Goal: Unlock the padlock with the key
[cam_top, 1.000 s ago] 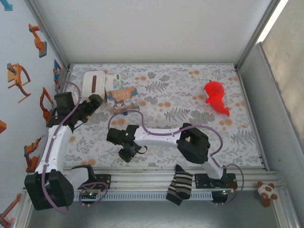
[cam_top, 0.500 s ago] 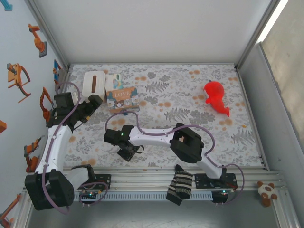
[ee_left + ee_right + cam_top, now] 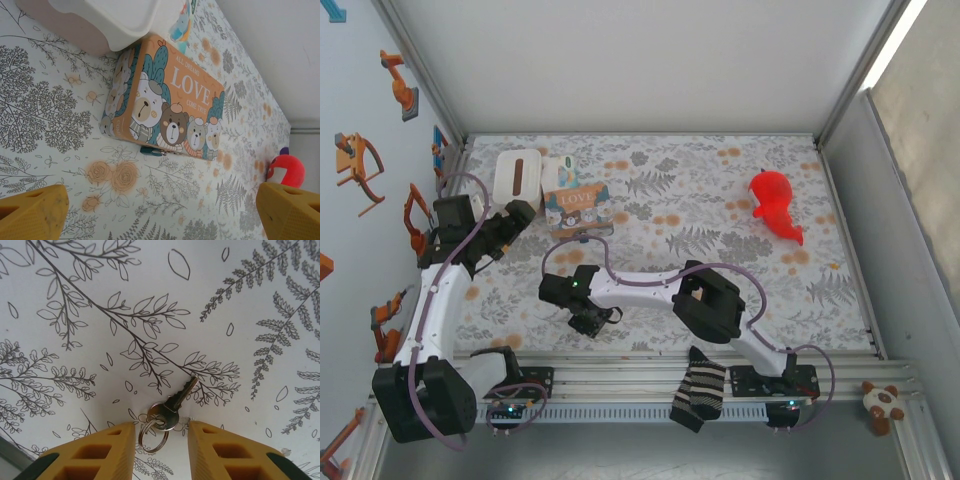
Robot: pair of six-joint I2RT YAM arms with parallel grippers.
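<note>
The key (image 3: 172,402), a small silvery metal one on a wire ring (image 3: 152,432), lies flat on the flowered table cover. My right gripper (image 3: 161,440) is low over it with a yellow finger on either side of the key's head; it is open, with a gap at each finger. From above, this gripper (image 3: 588,322) is near the table's front, left of centre. The padlock (image 3: 151,150), tiny and blue with a thin metal shackle, hangs at the near edge of the "LOVE" box (image 3: 170,100). My left gripper (image 3: 160,215) is wide open a little short of that box and holds nothing.
A white container (image 3: 517,175) stands behind the "LOVE" box (image 3: 577,203) at the back left. A red toy (image 3: 775,200) lies at the back right. A striped sock (image 3: 700,395) hangs over the front rail. Frame walls close the table in.
The right gripper's fingers have drawn closer together around the key, and the right arm has shifted slightly left. The left arm has not moved.
</note>
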